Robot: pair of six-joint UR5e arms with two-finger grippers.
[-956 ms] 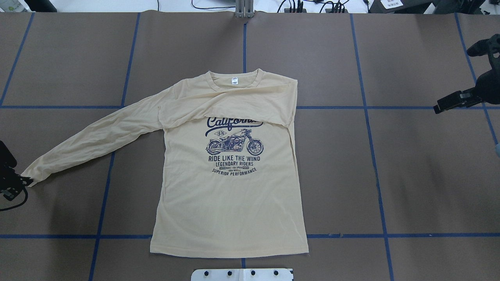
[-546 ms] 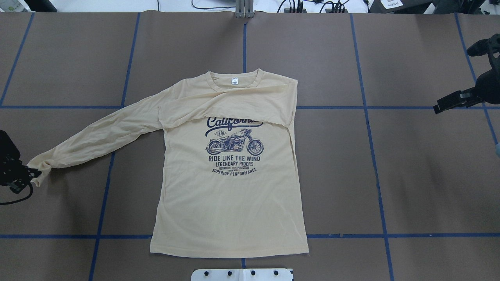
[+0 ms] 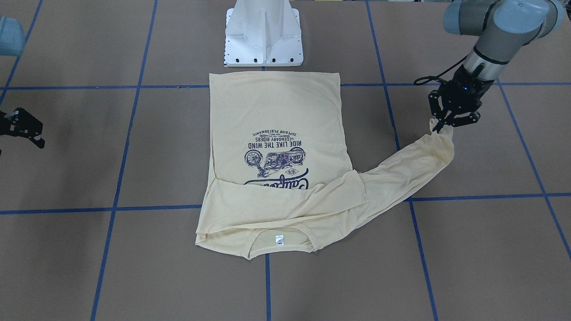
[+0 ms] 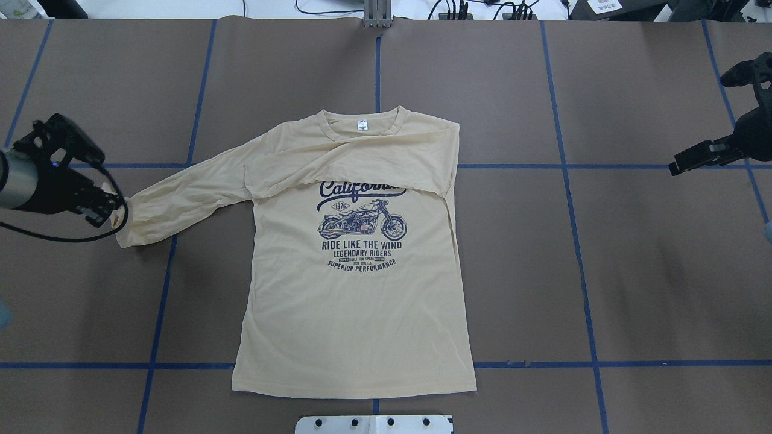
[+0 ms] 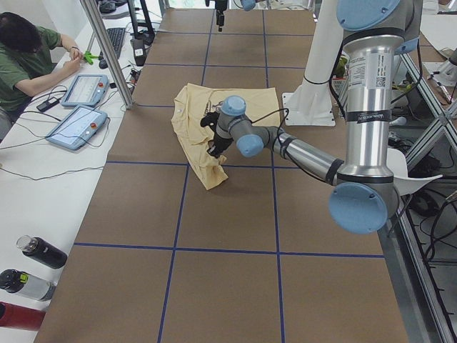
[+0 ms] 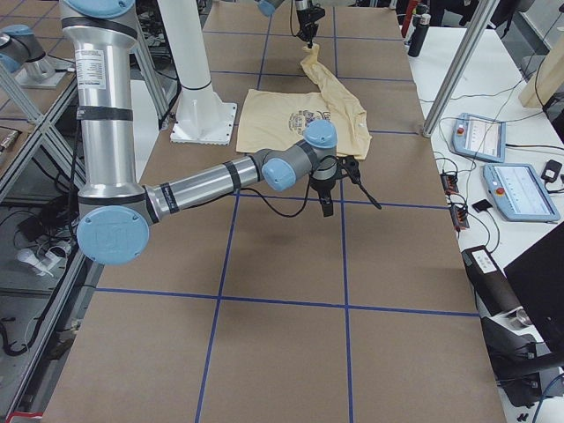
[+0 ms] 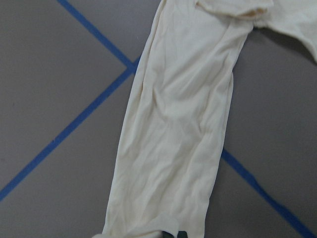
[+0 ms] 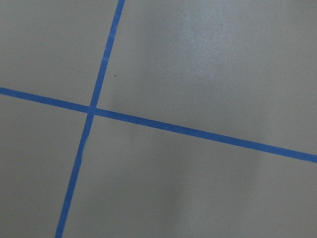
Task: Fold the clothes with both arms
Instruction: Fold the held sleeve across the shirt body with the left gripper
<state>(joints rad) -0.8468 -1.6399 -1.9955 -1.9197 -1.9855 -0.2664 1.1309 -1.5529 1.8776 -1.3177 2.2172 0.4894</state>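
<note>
The cream-yellow T-shirt [image 4: 356,301] lies flat, print up, mid-table, and shows in the front view [image 3: 276,107] too. One sleeve is folded across its chest [image 4: 362,163]. The other sleeve [image 4: 181,199] stretches toward the overhead view's left and bends back near its cuff. My left gripper [image 4: 107,208] is shut on that cuff and holds it off the table; it also shows in the front view [image 3: 439,127]. The left wrist view shows the sleeve [image 7: 183,129] hanging below. My right gripper [image 4: 678,167] is open and empty, well off the shirt's right side, over bare table.
The white base pedestal [image 3: 263,35] stands just behind the shirt's hem. Blue tape lines [image 4: 567,181] grid the brown table. An operator [image 5: 28,57] sits at a side bench with tablets [image 5: 75,125]. Bottles [image 5: 39,250] lie there too.
My left gripper closed on the cuff, lifted it and carried it away from the table's near edge and toward the shirt; the sleeve now bends back. The right arm has not moved.
</note>
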